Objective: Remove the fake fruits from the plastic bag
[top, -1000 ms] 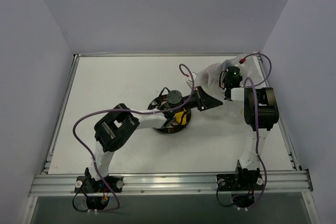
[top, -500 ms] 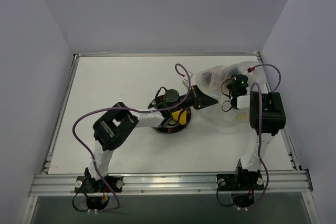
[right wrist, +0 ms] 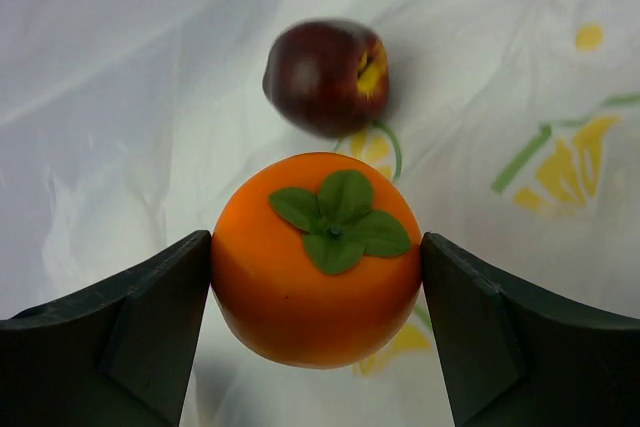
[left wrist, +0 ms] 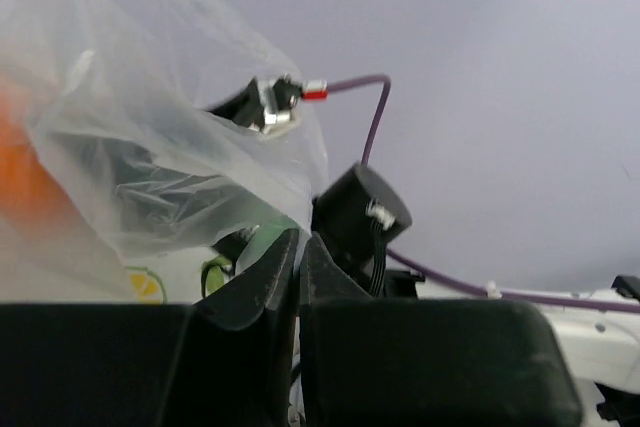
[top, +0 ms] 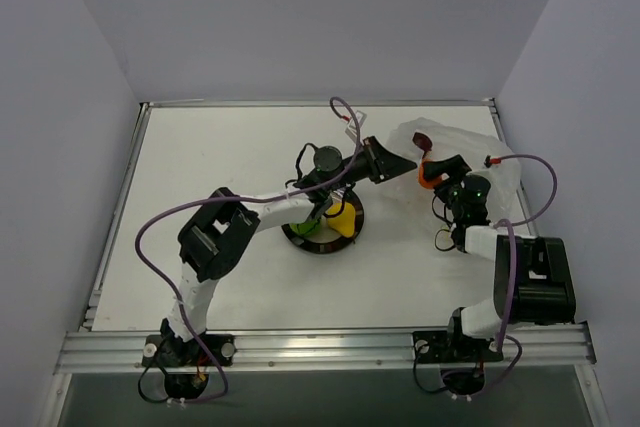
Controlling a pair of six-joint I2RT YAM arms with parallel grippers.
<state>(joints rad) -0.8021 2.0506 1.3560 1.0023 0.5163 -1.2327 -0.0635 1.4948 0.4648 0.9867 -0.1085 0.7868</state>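
Observation:
The plastic bag (top: 470, 152) lies at the back right of the table. My left gripper (top: 405, 164) is shut on its near edge and holds it up; in the left wrist view the jaws (left wrist: 298, 237) pinch the thin plastic (left wrist: 150, 147). My right gripper (top: 430, 173) is shut on an orange fruit (top: 427, 177) with a green leaf top (right wrist: 315, 257), held over the bag (right wrist: 120, 97). A dark red fruit (right wrist: 325, 77) lies on the bag behind it (top: 421, 140). A yellow fruit (top: 343, 223) and a green fruit (top: 303, 228) sit on the metal plate (top: 322, 247).
The plate stands mid-table under the left arm's forearm. Purple cables loop over both arms. A raised rail (top: 320, 104) runs along the table's far edge and grey walls stand close on the sides.
My right gripper has drawn back toward the near side, coming out of the bag with the orange fruit in it. My left gripper has shifted a little farther back with the bag's edge.

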